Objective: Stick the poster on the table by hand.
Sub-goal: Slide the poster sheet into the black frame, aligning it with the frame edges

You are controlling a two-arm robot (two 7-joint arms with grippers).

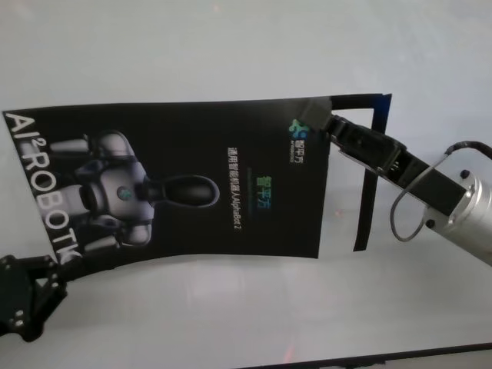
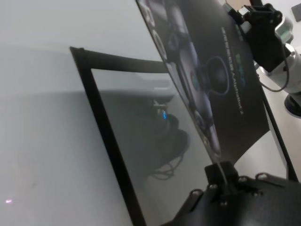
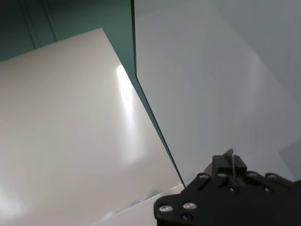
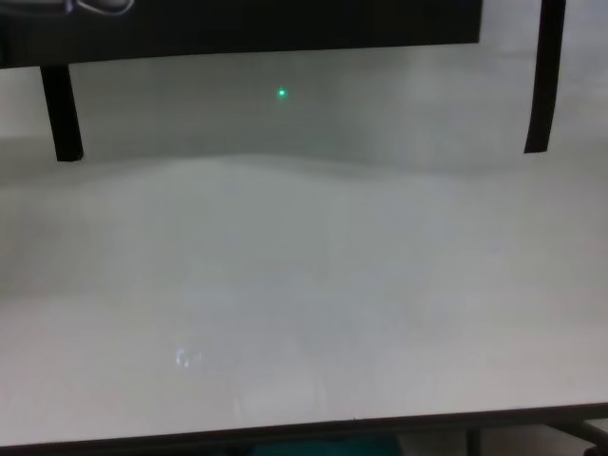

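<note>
Poster point(image 4: 247, 24) cut by chest view's top edge; left hand point(image 1: 23, 304) partly off-frame, fingertips unclear.

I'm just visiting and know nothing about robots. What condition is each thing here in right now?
Poster: lifted off the table, sagging, held at two corners.
Left pincer: shut on the poster's corner.
Right pincer: shut on the poster's opposite corner.
Tape frame: black strips stuck flat on the table.
Table: white, poster not yet stuck on it.
</note>
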